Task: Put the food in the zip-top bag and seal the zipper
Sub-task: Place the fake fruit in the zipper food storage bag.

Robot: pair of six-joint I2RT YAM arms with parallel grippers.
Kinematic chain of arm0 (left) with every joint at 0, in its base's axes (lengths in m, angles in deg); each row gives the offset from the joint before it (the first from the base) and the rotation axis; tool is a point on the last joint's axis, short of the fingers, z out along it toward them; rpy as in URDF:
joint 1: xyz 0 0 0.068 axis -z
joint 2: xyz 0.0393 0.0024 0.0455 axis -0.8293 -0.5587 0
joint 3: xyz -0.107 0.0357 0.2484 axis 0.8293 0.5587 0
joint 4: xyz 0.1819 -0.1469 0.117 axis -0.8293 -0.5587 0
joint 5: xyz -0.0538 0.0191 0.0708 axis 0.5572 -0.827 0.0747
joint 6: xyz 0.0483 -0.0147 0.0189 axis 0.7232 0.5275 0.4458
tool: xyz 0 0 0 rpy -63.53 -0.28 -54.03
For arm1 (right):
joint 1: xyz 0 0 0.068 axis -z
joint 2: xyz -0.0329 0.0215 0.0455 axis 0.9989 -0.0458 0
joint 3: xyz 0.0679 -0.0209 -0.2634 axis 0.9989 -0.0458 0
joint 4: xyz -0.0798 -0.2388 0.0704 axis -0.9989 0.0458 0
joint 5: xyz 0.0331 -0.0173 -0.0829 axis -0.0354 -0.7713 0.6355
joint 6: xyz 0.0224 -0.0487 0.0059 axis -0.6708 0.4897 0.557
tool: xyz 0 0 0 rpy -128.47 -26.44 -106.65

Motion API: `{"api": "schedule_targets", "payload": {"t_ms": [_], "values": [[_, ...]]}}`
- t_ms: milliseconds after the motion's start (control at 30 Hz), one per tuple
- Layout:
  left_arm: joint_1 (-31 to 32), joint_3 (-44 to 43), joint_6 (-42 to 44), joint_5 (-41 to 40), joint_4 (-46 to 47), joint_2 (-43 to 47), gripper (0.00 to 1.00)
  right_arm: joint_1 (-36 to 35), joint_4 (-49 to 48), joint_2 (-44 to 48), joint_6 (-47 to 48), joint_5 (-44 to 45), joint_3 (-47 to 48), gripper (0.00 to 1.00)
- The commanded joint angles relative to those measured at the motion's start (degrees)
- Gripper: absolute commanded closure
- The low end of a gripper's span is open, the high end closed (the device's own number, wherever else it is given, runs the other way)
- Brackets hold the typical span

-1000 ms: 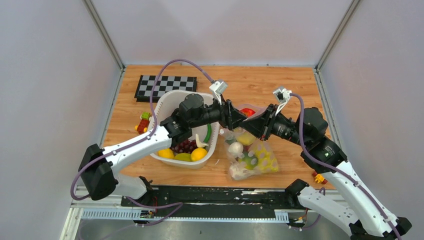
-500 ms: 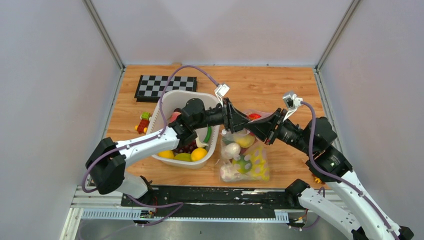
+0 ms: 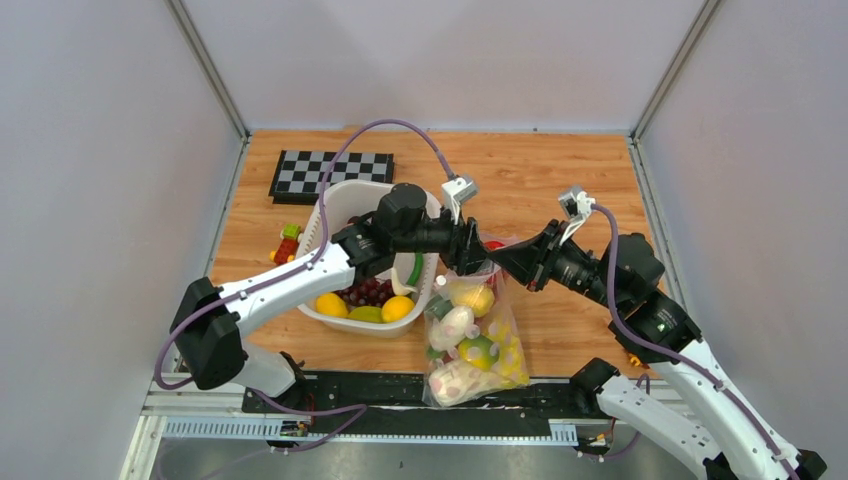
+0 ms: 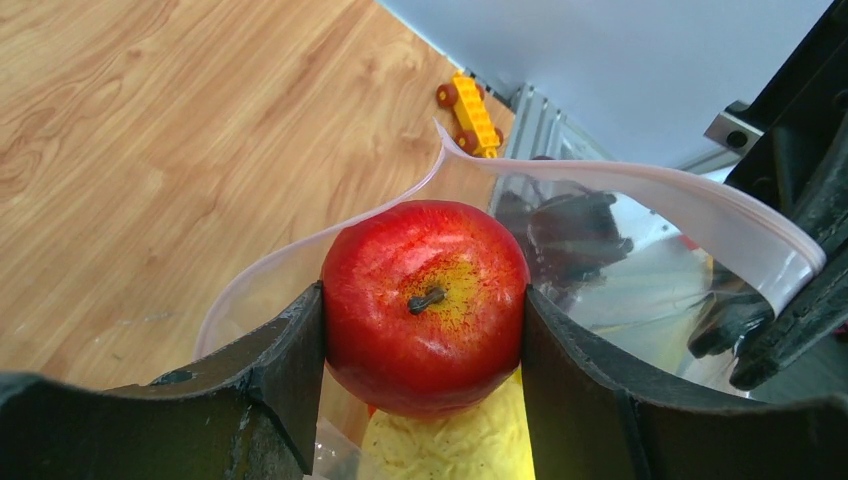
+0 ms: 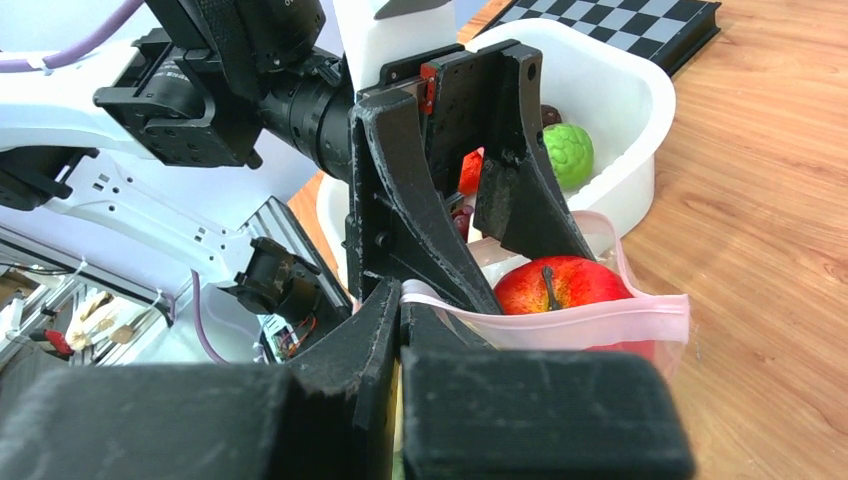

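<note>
My left gripper (image 4: 423, 300) is shut on a red apple (image 4: 425, 300), held in the open mouth of the zip-top bag (image 3: 470, 340). The apple (image 5: 560, 285) sits just behind the pink zipper (image 5: 600, 322). My right gripper (image 5: 402, 300) is shut on the bag's rim at the zipper, right beside the left gripper's fingers (image 5: 420, 220). The clear bag hangs from that grip and holds several pieces of food: a yellow one (image 3: 477, 298), a white one (image 3: 452, 322) and yellow-leaved cabbage (image 3: 508, 357). More yellow food (image 4: 450, 440) lies under the apple.
A white basket (image 3: 330, 200) left of the bag holds lemons (image 3: 397, 308), grapes (image 3: 370, 292) and a green fruit (image 5: 568, 155). A chessboard (image 3: 320, 172) lies at the back left. Toy blocks (image 3: 287, 243) sit left of the basket, a small yellow toy (image 4: 468, 108) near the right front edge.
The bag has come up off the table and swung toward the near edge, its bottom now over the black rail. The left gripper has moved down with the apple.
</note>
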Motion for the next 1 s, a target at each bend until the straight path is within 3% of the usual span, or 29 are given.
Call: {"api": "schedule_targets", "payload": {"t_ms": [0,67,167,400,533,767,967], "values": [[0.55,-1.12,5.3,1.96,-10.47,0.27,0.47,0.12,-8.7,1.89,1.67,3.67,1.46,1.0],[0.46,-1.07,5.5,0.37,-9.96,1.55,0.42,0.07,-8.65,2.33,3.01,2.13,1.33,1.0],[0.38,-1.68,5.42,-2.22,-8.81,4.18,0.24,0.1,-8.2,2.09,5.47,-0.35,1.52,1.0],[-0.55,-6.02,7.55,-4.84,-11.07,9.59,0.08,0.15,-7.54,0.87,7.26,-2.5,1.98,1.0],[-0.68,-6.54,9.36,-5.69,-13.09,11.55,0.04,0.1,-7.66,0.63,7.88,-2.44,1.8,1.0],[-2.0,-0.54,8.92,-21.56,-15.56,16.09,0.04,0.1,-8.34,0.19,7.94,-3.38,1.26,1.0],[-2.35,2.36,6.11,-27.37,-17.37,16.98,0.07,0.11,-8.88,-0.27,7.58,-3.55,0.3,1.0]]}}
